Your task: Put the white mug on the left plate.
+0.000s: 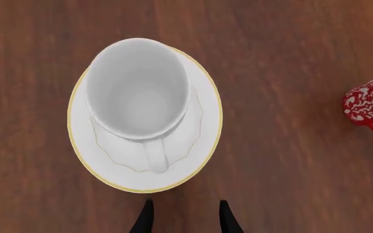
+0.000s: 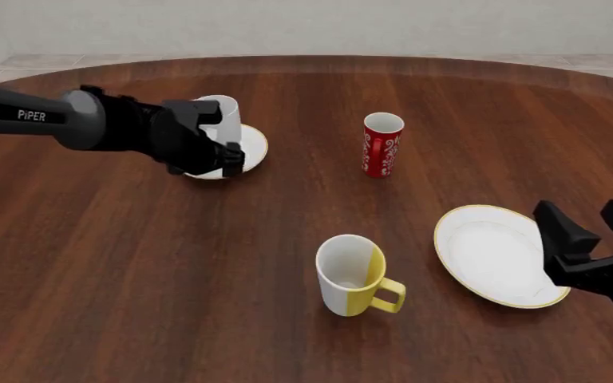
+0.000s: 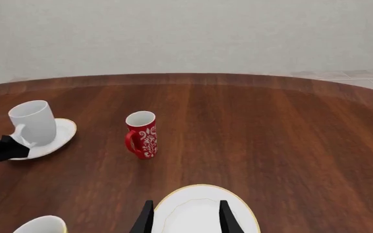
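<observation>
**White mug stands on the small gold-rimmed plate, left fingers spread and clear of it**

The left gripper hangs above the left plate with its two dark fingertips apart and nothing between them; they sit just off the plate's rim, on the side where the mug's handle points. The white mug stands upright on that plate, set toward one edge instead of the centre, its loop handle turned toward the gripper. Its inside is bare white, with nothing in it.

In the front view the left arm reaches in from the left, stretched nearly level over the table, and its wrist covers the near side of the mug and plate.

The right gripper is low at the near right, fingers parted and holding nothing, poised over the near edge of the larger white plate, which is bare.

Between the two plates a red patterned cup stands upright and looks empty. Nearer the camera, a white-and-yellow mug stands upright with its yellow handle pointing right; its interior also shows nothing.
</observation>
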